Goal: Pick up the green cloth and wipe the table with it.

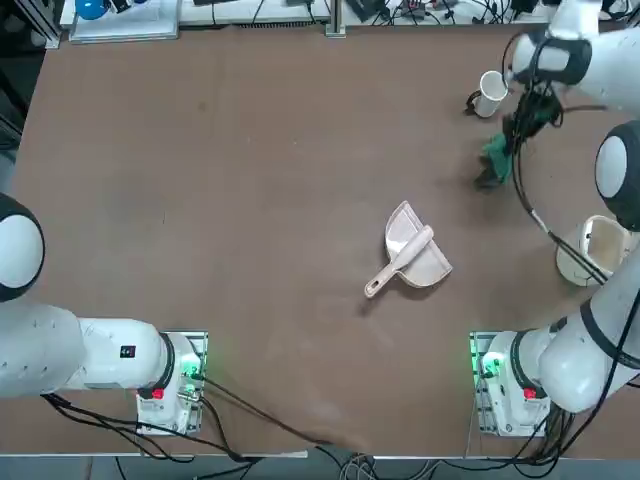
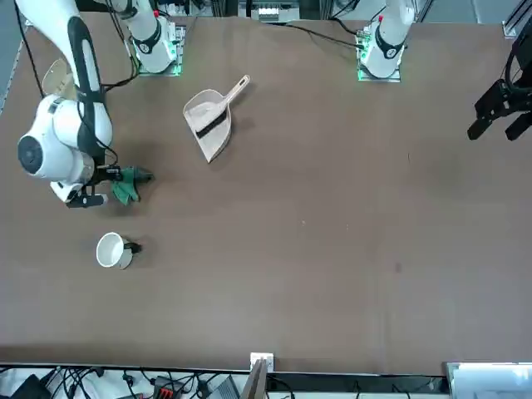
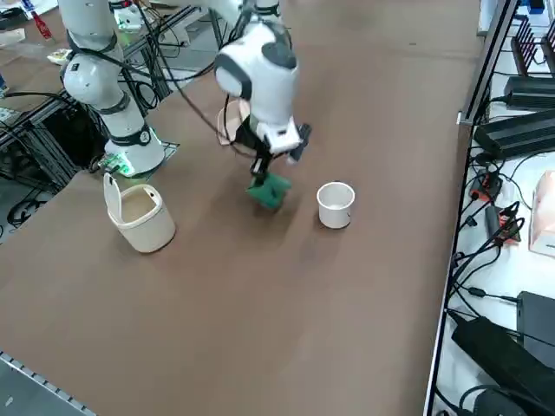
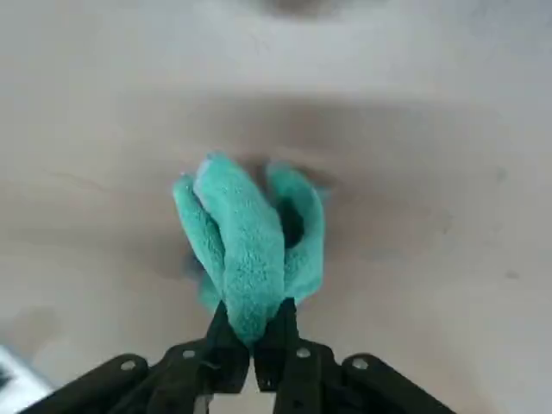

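Pickup looks done: the right end effector (image 4: 251, 332) is pinched shut on the green cloth (image 4: 250, 241), which hangs bunched just beside the white cup (image 3: 336, 204). Judging from this, the next move calls for carrying the cloth over the worktop (image 1: 250, 200) and letting it go.

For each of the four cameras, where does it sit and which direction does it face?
Top: overhead, looking down; both arm bases at bottom.
Front: across the table, facing the robot; bases at top.
Right side: raised at robot's right, looking diagonally; right arm.
Right wrist: on the arm, looking at the right gripper pinching the green cloth.
All share the cloth.
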`<state>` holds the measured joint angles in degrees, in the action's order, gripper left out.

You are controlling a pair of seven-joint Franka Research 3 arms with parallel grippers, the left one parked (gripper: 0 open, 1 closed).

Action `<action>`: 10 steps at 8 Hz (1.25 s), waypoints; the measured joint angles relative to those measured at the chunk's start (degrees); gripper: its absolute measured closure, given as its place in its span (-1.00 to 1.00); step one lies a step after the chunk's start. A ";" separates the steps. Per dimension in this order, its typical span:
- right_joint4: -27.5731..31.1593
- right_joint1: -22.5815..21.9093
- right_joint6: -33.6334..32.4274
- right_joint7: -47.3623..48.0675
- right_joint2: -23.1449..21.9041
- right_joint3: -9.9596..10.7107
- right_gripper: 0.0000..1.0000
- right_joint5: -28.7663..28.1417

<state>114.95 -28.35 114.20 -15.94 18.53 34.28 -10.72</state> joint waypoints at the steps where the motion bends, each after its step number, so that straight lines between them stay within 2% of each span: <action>1: -4.48 -1.41 -4.25 3.88 -0.27 -0.06 0.85 0.03; 3: -11.28 -7.09 -8.61 15.19 -0.31 -0.33 0.85 0.04; 5: -15.43 -14.47 -9.10 26.46 0.23 -0.69 0.85 0.01; 7: -18.33 -20.60 -9.11 34.85 2.64 -0.91 0.85 -0.04; 10: -19.04 -25.65 -6.25 40.44 8.53 -1.31 0.85 -6.88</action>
<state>95.91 -54.00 107.95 24.50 27.06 32.97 -17.60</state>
